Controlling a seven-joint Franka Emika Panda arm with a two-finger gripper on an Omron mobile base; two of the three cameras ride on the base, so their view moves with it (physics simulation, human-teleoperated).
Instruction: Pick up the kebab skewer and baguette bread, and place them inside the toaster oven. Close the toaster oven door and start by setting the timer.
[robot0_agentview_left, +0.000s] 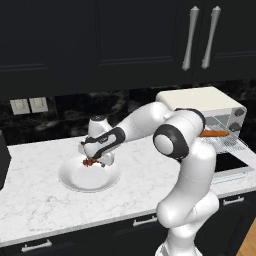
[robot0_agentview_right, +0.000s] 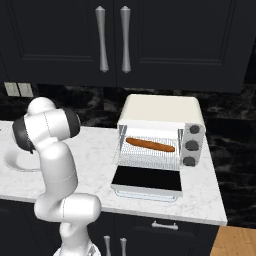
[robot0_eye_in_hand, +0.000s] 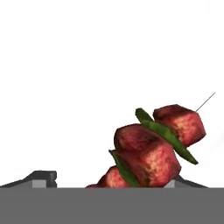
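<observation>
- The black upper cabinets (robot0_agentview_right: 125, 40) span the back wall, with long pale bar handles (robot0_agentview_right: 114, 39) on the doors above the oven.
- The white marble counter (robot0_agentview_left: 40, 200) runs left to right in front of a dark stone backsplash, where two pale wall outlets (robot0_agentview_left: 29, 105) sit at far left.
- The white arm (robot0_agentview_left: 185, 165) rises at the near right of the left base view and reaches left and down over the counter.
- The toaster oven (robot0_agentview_right: 162, 131) stands on the right part of the counter, cream-white, with three dark knobs (robot0_agentview_right: 191, 145) down its right side.
- The toaster oven door (robot0_agentview_right: 147, 181) is folded down flat toward the near edge, dark glass facing up, leaving the cavity open.
- The white plate (robot0_agentview_left: 89, 176) lies on the counter well to the left of the oven, directly below the hand.
- The baguette bread (robot0_agentview_right: 150, 144) lies lengthwise on the wire rack inside the oven, running left to right.
- The gripper (robot0_agentview_left: 92, 161) points down into the plate, right at the skewer; in the hand view its two dark fingertips (robot0_eye_in_hand: 43, 178) stand apart on either side of the meat, and I cannot tell whether they touch it.
- The kebab skewer (robot0_eye_in_hand: 153, 146) lies over the plate between those tips, with dark red chunks, green slivers and a thin stick end jutting out.
</observation>
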